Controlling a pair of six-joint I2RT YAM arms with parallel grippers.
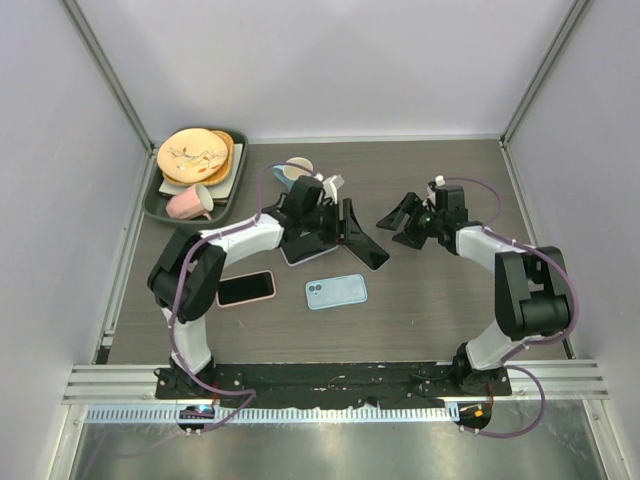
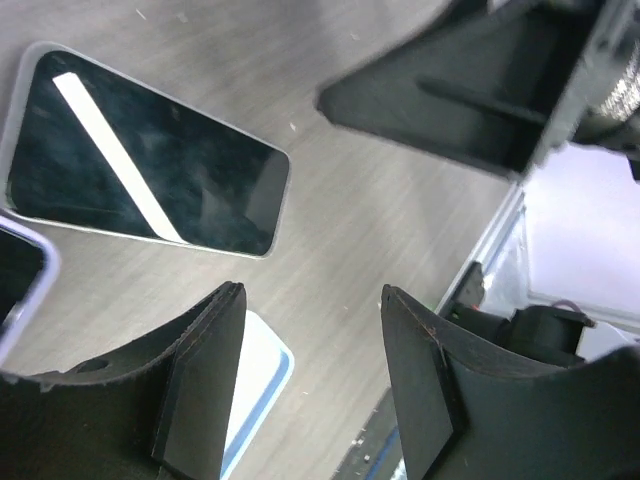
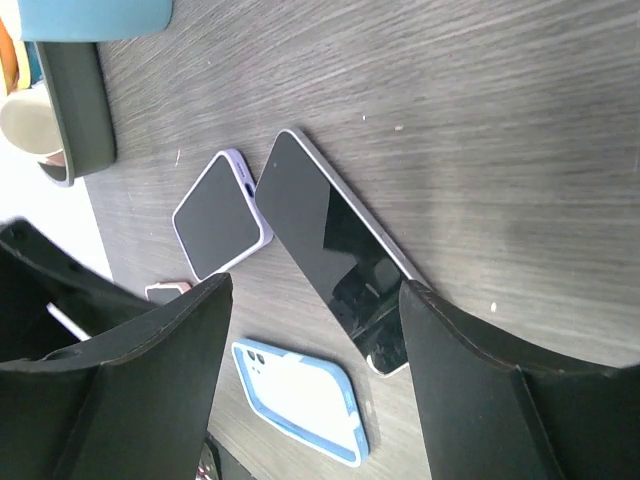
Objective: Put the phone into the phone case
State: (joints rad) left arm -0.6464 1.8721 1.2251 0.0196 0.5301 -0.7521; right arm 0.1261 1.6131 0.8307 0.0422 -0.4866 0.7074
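A bare black phone [image 1: 366, 251] lies face up at mid-table; it also shows in the left wrist view [image 2: 145, 170] and the right wrist view [image 3: 335, 260]. An empty light-blue phone case [image 1: 336, 291] lies just in front of it, and shows in both wrist views [image 2: 258, 385] [image 3: 300, 400]. My left gripper [image 1: 338, 230] is open and empty, hovering just left of the black phone [image 2: 310, 295]. My right gripper [image 1: 402, 222] is open and empty, just right of the phone, pointing at it [image 3: 318, 288].
A phone in a lavender case [image 1: 303, 251] lies under the left gripper. A phone in a pink case [image 1: 246, 288] lies to the front left. A blue cup [image 1: 291, 172] stands behind. A dark tray [image 1: 152, 205] at the back left holds plates and a pink cup [image 1: 189, 203].
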